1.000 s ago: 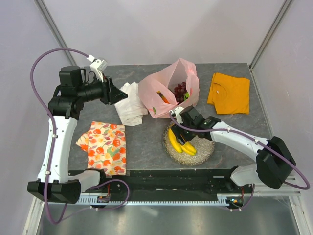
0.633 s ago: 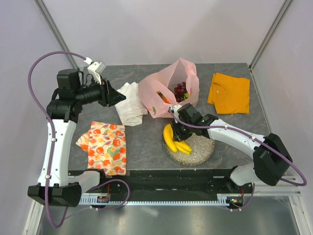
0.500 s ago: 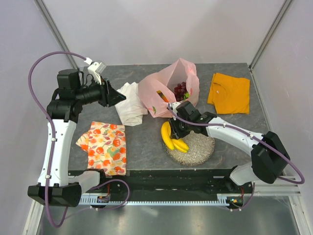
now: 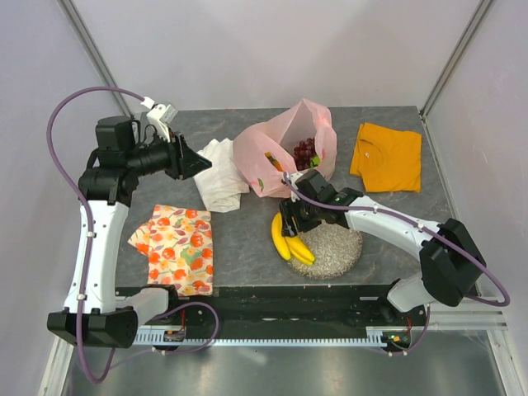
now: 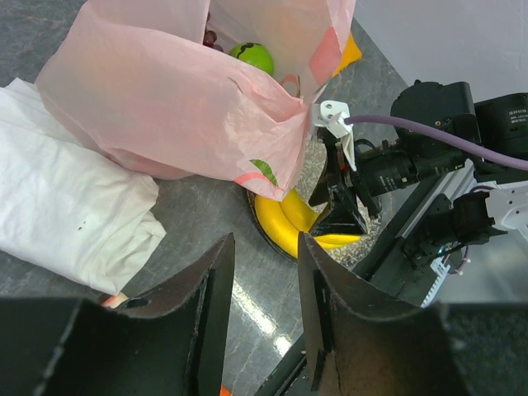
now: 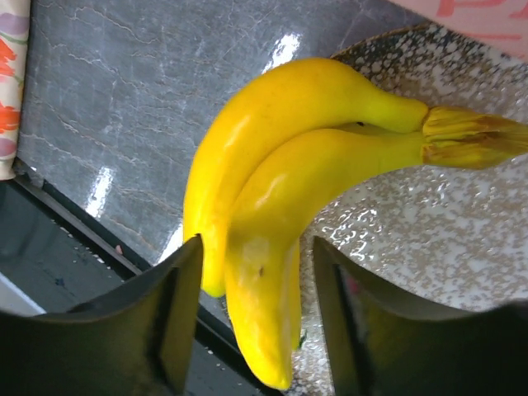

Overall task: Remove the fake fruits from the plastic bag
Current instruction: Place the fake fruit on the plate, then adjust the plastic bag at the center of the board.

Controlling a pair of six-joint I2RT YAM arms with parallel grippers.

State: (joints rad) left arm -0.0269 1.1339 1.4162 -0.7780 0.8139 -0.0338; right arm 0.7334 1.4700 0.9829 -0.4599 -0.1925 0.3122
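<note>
one plastic bag (image 4: 266,155), one banana bunch (image 4: 283,238), three cloths (image 4: 216,186)

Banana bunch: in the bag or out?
Out: the banana bunch lies across the silver dish's rim, outside the plastic bag.

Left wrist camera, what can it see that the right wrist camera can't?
Only the left wrist view shows the green fruit in the pink bag and the white cloth. Only the right wrist view shows the brown stem of the bananas. Both show those bananas and the grey table.
</note>
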